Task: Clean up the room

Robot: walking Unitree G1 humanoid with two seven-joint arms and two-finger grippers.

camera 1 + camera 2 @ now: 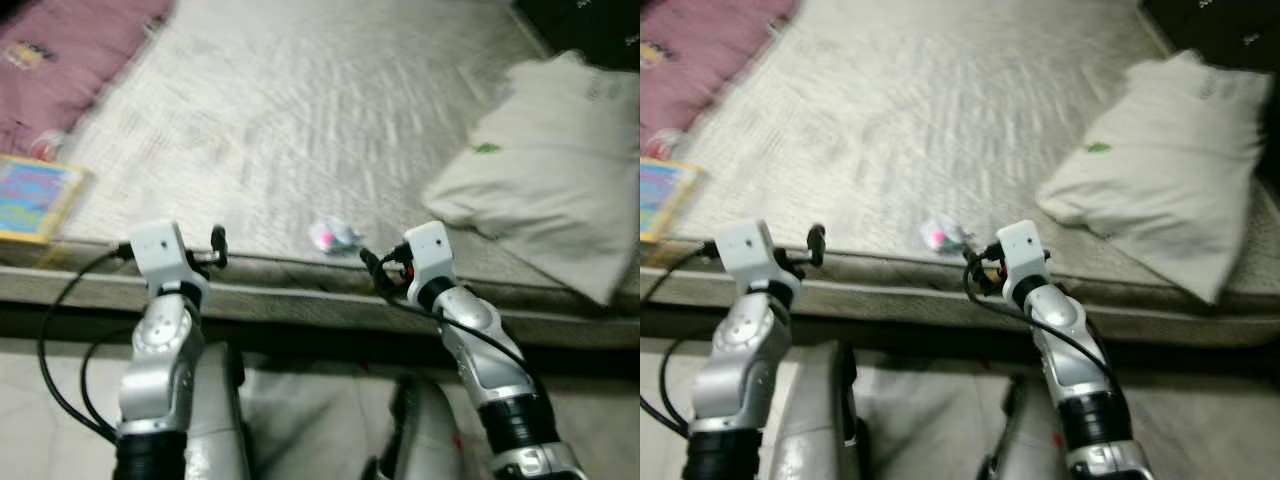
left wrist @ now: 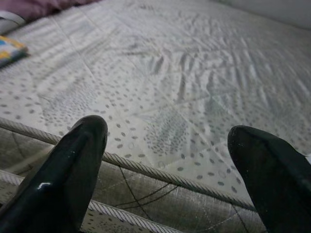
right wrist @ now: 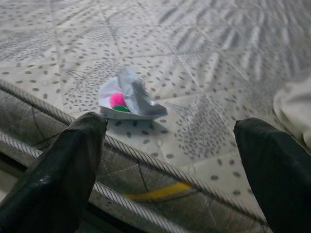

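A small crumpled wrapper (image 3: 129, 97) with pink and green inside lies on the bare dotted mattress (image 1: 300, 110), close to its front edge. My right gripper (image 3: 170, 136) is open, level with that edge and just short of the wrapper, which sits a little off its centre line. In the head view the wrapper (image 1: 332, 237) lies between my two wrists. My left gripper (image 2: 167, 141) is open too, held at the mattress edge further left with nothing between its fingers. A white pillow (image 1: 545, 190) rests on the right side of the mattress.
A purple blanket (image 1: 70, 60) covers the far left corner. A colourful book (image 1: 35, 195) lies at the left edge of the mattress. The mattress side (image 1: 320, 300) runs across in front of me, with pale floor (image 1: 40, 400) below.
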